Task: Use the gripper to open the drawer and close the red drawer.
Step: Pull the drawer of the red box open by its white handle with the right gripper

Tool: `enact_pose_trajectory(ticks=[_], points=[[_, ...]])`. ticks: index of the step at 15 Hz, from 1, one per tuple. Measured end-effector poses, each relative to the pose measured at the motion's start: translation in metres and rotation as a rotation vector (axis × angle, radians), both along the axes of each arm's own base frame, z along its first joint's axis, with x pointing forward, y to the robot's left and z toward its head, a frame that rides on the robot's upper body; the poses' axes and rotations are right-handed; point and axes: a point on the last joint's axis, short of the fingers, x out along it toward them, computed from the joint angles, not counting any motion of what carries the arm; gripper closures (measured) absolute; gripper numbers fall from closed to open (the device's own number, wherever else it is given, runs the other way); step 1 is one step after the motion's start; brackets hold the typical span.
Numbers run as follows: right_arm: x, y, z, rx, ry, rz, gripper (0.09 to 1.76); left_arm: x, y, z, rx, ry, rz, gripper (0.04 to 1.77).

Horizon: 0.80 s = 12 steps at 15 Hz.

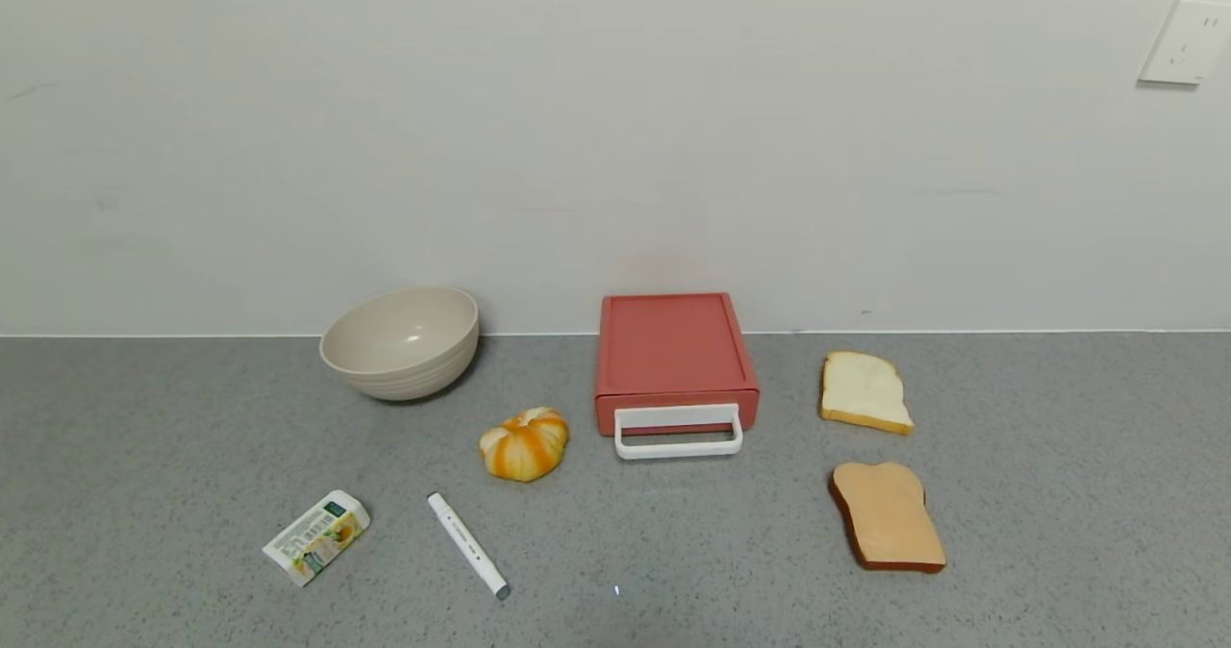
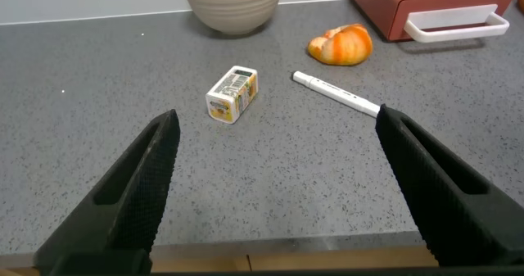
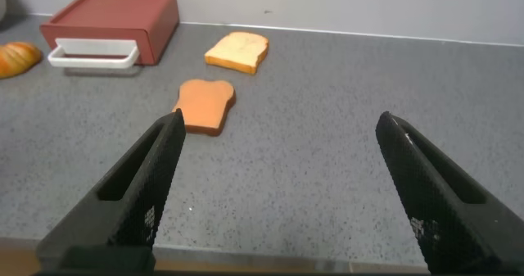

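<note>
The salmon-red drawer (image 1: 673,355) sits shut in its low case against the back wall, its white loop handle (image 1: 679,434) facing the front. It also shows in the left wrist view (image 2: 426,6) and the right wrist view (image 3: 115,22). Neither arm shows in the head view. My left gripper (image 2: 278,116) is open and empty over the table's front edge, far from the drawer. My right gripper (image 3: 278,120) is open and empty over the front edge too, to the right.
A beige bowl (image 1: 401,340) stands at the back left. An orange pumpkin-shaped bun (image 1: 525,443), a white marker (image 1: 467,544) and a small carton (image 1: 317,535) lie left of the drawer. A white bread slice (image 1: 864,392) and a brown toast slice (image 1: 887,515) lie to its right.
</note>
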Motion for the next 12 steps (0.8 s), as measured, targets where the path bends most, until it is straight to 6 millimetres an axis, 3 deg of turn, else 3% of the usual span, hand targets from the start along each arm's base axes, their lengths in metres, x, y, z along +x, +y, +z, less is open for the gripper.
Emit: enact_pose_trajectory(ticks=[5, 8, 12], points=[[0.027, 0.0, 0.067, -0.018, 0.104, 0.036, 0.14, 0.0, 0.0, 0.0, 0.0, -0.003, 0.0, 0.08], [0.068, 0.002, 0.099, -0.038, 0.209, 0.064, 0.14, 0.0, 0.0, 0.0, 0.0, -0.003, 0.0, 0.08], [0.141, 0.01, 0.134, -0.048, 0.327, 0.099, 0.14, 0.0, 0.0, 0.0, 0.001, -0.004, 0.0, 0.08]])
